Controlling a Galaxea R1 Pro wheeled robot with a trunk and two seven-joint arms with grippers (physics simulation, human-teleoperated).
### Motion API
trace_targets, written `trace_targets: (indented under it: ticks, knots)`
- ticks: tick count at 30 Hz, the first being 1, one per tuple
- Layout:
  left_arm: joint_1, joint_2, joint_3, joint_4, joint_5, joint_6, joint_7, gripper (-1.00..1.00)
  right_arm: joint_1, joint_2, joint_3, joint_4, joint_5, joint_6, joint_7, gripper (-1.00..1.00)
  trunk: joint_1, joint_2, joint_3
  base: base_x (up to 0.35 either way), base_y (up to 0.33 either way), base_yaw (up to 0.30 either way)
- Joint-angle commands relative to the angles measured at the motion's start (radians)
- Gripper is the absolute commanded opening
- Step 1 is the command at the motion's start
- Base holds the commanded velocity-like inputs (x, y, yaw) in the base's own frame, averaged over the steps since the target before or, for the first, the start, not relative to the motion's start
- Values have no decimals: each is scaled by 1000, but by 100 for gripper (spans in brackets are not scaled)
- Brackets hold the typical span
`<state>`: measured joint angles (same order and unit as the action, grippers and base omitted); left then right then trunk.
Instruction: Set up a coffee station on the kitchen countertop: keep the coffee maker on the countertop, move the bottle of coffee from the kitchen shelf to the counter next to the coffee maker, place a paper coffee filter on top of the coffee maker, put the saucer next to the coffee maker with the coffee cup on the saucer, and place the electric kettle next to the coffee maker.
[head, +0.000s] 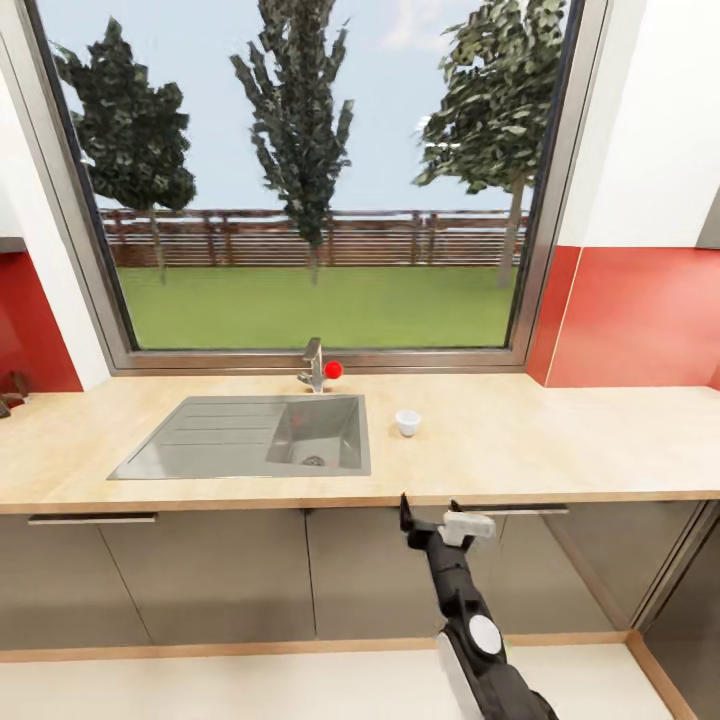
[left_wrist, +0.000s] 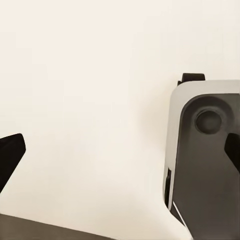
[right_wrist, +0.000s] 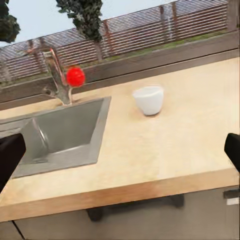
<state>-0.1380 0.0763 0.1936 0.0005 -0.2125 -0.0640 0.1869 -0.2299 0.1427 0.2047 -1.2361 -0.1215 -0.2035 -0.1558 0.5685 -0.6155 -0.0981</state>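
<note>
Right gripper (head: 430, 511) sits nearest, raised in front of the cabinet doors just below the counter (head: 560, 440) edge. Fingers spread apart, nothing between them; in the right wrist view the two dark fingertips (right_wrist: 10, 155) stand at opposite edges with the counter between.

Left gripper (left_wrist: 120, 150): in the left wrist view the dark tips sit wide apart, released, over a pale floor (left_wrist: 90, 100), with a grey robot part (left_wrist: 205, 160) close by.

Cup (head: 407, 422): small, white, handle not discernible, upright, mouth up. It stands on the light wood counter, just right of the sink (head: 190, 450), apart from it. Inside of cup cannot be made out.

Sink: steel, ribbed drainboard on the left, basin on the right, drain visible at the basin floor; no items seen in the basin.

Behind the basin, a tap (head: 314, 365) with a red knob (head: 333, 369). Beyond that, a large window (head: 320, 180) showing lawn, fence and trees. Red wall (head: 640, 315) panels flank the window.
</note>
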Motion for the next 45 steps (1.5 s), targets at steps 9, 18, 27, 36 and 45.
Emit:
trace_targets:
  ticks: [9, 18, 27, 36, 45]
  knots:
    - [28, 5, 10, 2, -11, 11, 3, 100, -347, 5, -1, 6, -10, 473, -159, 100, 0, -2, -2, 5, 0, 0]
    - [64, 23, 10, 3, -11, 13, 5, 100, -425, 3, -5, 4, -12, 706, -247, 100, 0, -2, -2, 223, 0, 0]
    - [71, 28, 8, 4, -11, 15, 5, 100, -433, 1, -10, 0, -12, 729, -251, 100, 0, -2, -2, 333, 0, 0]
    - [114, 28, 3, 3, -10, 23, 0, 100, -430, 10, -3, 22, -15, 742, -248, 100, 0, -2, -2, 95, 0, 0]
    - [116, 30, 4, 3, -10, 23, -5, 100, -430, 7, -2, 18, -15, 742, -248, 100, 0, -2, -2, 313, 0, 0]
